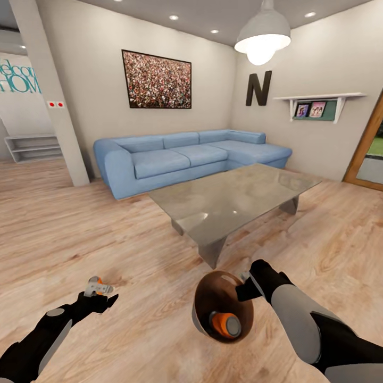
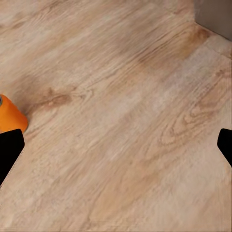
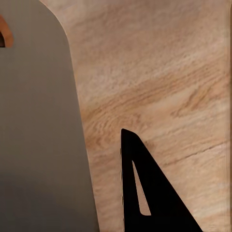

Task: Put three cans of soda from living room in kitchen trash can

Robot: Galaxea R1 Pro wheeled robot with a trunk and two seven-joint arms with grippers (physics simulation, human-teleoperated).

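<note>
Dark letter N point(image 1: 258, 88) on wall, right end effector point(image 1: 246, 285) gripping trash can point(image 1: 202, 314), left end effector point(image 1: 98, 290) spread beside orange can point(image 2: 10, 116)

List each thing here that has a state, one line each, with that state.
Bin: held tilted by the right gripper, one orange can inside.
Can in bin: lying on its side.
Second orange can: at the left gripper; not gripped.
Pendant lamp: lit.
Glass table: nothing on top.
</note>
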